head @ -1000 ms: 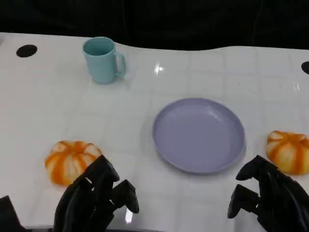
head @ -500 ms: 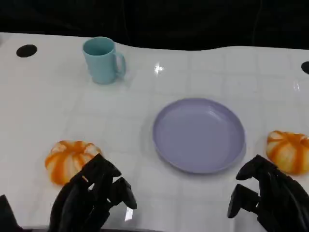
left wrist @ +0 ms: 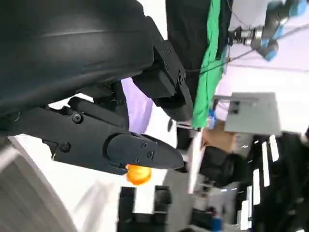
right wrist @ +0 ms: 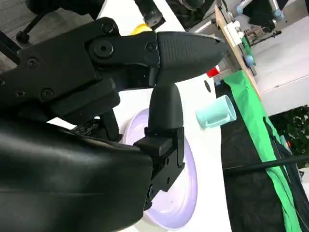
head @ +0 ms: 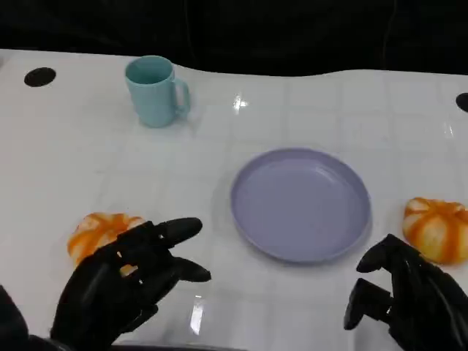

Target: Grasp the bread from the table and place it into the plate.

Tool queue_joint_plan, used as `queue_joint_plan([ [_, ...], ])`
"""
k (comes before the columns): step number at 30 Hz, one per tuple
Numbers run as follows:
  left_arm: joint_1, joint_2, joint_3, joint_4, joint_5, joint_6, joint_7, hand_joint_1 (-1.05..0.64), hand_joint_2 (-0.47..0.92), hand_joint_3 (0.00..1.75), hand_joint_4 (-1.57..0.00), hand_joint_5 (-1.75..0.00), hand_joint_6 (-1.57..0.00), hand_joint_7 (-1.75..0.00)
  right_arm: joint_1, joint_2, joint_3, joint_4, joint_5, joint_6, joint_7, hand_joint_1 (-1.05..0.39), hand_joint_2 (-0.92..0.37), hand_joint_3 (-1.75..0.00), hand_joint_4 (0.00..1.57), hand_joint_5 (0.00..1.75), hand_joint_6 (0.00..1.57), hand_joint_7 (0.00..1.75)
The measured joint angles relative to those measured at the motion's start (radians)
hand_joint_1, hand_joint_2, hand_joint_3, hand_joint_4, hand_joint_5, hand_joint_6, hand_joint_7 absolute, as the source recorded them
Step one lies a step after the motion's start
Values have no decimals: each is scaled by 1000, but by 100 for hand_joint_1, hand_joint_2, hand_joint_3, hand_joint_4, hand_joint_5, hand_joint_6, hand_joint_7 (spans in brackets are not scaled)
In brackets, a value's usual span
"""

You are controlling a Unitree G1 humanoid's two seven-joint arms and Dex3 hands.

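**Left hand spread over the near-left bread, plate bare at centre**

At the near left of the white table [head: 88, 168], an orange-and-white striped bread roll [head: 93, 232] lies on the surface, its near-right part hidden behind the left hand [head: 121, 281]. That hand hangs over the roll with its fingers [head: 179, 228] spread apart and reaching right, toward the plate; nothing is in it, and whether it touches the roll cannot be told. In the left wrist view the same hand [left wrist: 111, 125] shows its fingers apart, with a strip of the plate [left wrist: 139, 107] behind them and a small orange bread roll [left wrist: 138, 174] beyond.

Far left, near the table's edge, is a black round mark [head: 40, 76]. To its right stands a light teal mug [head: 153, 91], upright, handle to the right, well apart from everything else.

At the centre sits the lavender plate [head: 256, 234], with nothing on it. It is apart from both rolls.

At the right edge, just beyond the plate, lies a second striped bread roll [head: 437, 228]. The right hand [head: 409, 296] sits at the near right, near this roll, with fingers curled in on nothing. The right wrist view shows this hand [right wrist: 145, 87] in front of the plate [right wrist: 181, 193], with the mug [right wrist: 216, 111] farther off.
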Motion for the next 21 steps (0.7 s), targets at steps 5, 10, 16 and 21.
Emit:
queue_joint_plan([
  [5, 25, 48, -11, -54, 117, -45, 45, -45, 89, 1, -36, -61, -52, 0, 3, 2, 2, -4, 0, 1, -4, -55, -92, -44, 70, 175, 43, 171],
  [10, 39, 115, -15, -164, 254, -82, 117, -36, 84, 0, -31, -47, -45, 0, 8, 2, 3, -10, 0, 9, -13, -53, -92, -45, 70, 175, 42, 172],
  [16, 57, 179, -35, -243, 432, -101, 193, -37, 85, 0, -27, -31, -39, 0, 8, 2, 4, -13, 0, 10, -15, -54, -92, -44, 70, 175, 41, 172],
  [21, 69, 223, -36, -291, 556, -120, 251, -35, 86, 0, -21, -27, -37, 0, 8, 2, 5, -12, 0, 10, -16, -54, -92, -44, 70, 175, 42, 173],
])
